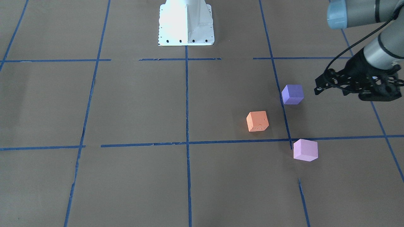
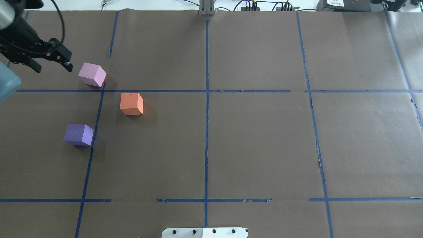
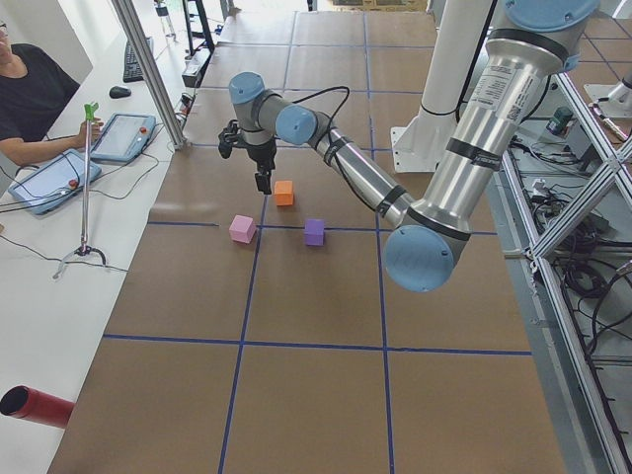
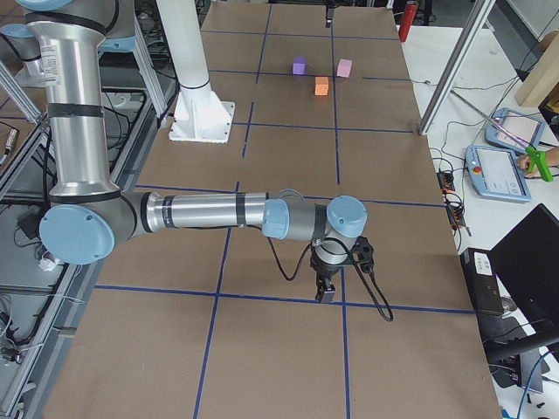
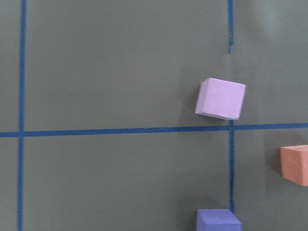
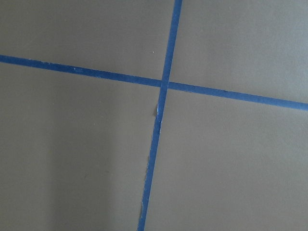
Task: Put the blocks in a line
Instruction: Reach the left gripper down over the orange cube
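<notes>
On the left of the table (image 2: 231, 148), pink block (image 2: 92, 74), orange block (image 2: 132, 103) and purple block (image 2: 78, 134) sit in a loose triangle, not yet lined up, the left hand (image 2: 53, 64) hovering spread and empty nearby.

Tabletop (image 2: 251, 142), robot's left half: far block (image 2: 92, 74); near block (image 2: 78, 134) closer to robot; middle block (image 2: 131, 103) between in depth, offset right. All apart. Left pincer (image 2: 51, 65) raised, left of far block.

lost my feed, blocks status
left gripper open, empty, near pink block. right gripper far off, state unclear. orange block, purple block apart, no line yet. nothing between them.
</notes>
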Robot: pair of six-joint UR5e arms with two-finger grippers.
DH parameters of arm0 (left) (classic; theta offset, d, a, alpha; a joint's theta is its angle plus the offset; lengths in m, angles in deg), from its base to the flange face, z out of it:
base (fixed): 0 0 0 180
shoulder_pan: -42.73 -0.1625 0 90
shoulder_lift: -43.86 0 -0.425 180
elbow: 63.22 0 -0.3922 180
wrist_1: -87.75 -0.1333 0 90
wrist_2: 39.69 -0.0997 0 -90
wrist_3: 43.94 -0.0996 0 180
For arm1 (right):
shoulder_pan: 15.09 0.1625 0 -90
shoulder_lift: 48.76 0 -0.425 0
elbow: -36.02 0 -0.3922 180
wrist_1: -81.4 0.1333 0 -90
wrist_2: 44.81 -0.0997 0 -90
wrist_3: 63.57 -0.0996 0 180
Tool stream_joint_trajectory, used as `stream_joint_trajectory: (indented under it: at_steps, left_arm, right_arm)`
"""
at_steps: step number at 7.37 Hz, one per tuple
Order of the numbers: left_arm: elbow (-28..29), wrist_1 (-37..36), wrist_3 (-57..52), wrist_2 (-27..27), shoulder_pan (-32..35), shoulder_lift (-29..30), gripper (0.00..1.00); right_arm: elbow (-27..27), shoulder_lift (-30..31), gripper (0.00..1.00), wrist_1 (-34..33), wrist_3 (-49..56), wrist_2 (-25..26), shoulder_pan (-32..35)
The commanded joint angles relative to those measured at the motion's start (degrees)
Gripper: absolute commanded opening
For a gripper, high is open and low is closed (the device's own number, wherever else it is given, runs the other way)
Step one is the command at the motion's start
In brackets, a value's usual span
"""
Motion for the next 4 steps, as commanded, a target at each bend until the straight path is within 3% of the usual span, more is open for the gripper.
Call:
stream_joint_trajectory:
  at_steps: [1, 4]
  left_arm:
    - [3.65, 3.35, 7.0, -0.17, -6.56, 4.13, 1.0]
    - [10.84, 9.59, 10.89, -2.62, -11.94, 6.86, 1.0]
  right_arm:
    - [0.05, 0.0, 1.0, 0.0, 0.05, 0.0, 0.0]
    - [-0.04, 0.0, 1.0, 0.0, 0.05, 0.0, 0.0]
